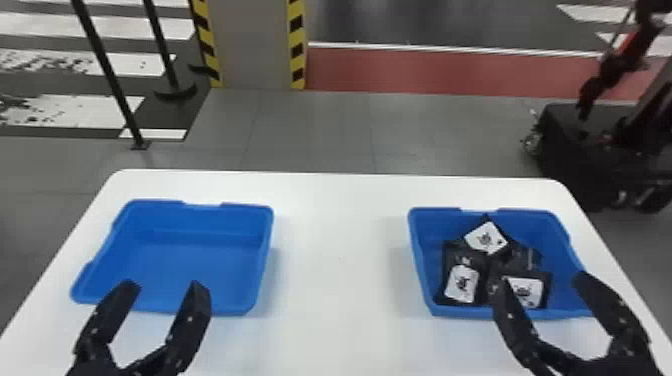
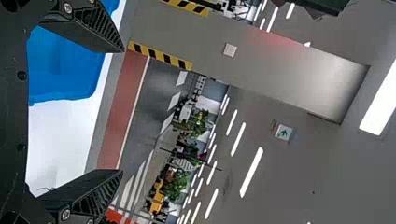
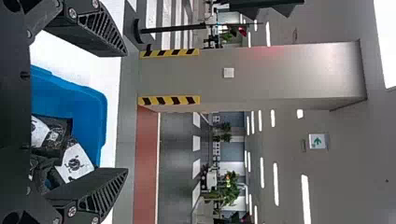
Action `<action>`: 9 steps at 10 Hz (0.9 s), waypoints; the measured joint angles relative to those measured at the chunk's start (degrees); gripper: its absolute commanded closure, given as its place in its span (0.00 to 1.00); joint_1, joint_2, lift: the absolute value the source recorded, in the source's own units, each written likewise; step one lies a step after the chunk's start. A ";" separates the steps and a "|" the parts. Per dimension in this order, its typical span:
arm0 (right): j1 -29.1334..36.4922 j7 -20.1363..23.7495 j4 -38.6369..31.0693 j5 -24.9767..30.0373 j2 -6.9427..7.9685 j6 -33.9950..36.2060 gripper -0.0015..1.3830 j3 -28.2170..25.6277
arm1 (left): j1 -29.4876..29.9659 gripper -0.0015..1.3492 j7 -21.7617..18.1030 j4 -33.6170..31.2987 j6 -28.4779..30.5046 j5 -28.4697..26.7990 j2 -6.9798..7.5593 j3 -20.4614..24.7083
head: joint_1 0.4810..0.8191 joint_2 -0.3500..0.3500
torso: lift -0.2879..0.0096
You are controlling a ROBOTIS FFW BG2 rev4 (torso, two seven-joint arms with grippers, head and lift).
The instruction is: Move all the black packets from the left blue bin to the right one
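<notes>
Head view: right gripper [image 1: 541, 281], 4 o'clock, is hiding part of a black packet [image 1: 525, 291]; left gripper [image 1: 166, 286], 8 o'clock, is covering bits of the left blue bin's [image 1: 232, 309] near rim. White table [image 1: 345, 300] is getting cut off at 6 o'clock. Wheeled machine [image 1: 575, 150], 3 o'clock, is blurring, running out of frame.

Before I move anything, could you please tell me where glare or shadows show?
Head view: soft shadows on the white table beside the left bin and right bin; left wrist view: a ceiling light glares white, a reddish glow on the pillar; right wrist view: likewise.
</notes>
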 measured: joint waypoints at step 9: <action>0.08 -0.08 0.31 -0.43 0.00 0.00 0.11 0.04 | -0.12 0.08 0.00 0.00 -0.62 -0.54 -0.02 0.26 | 0.63 0.48 | 0.60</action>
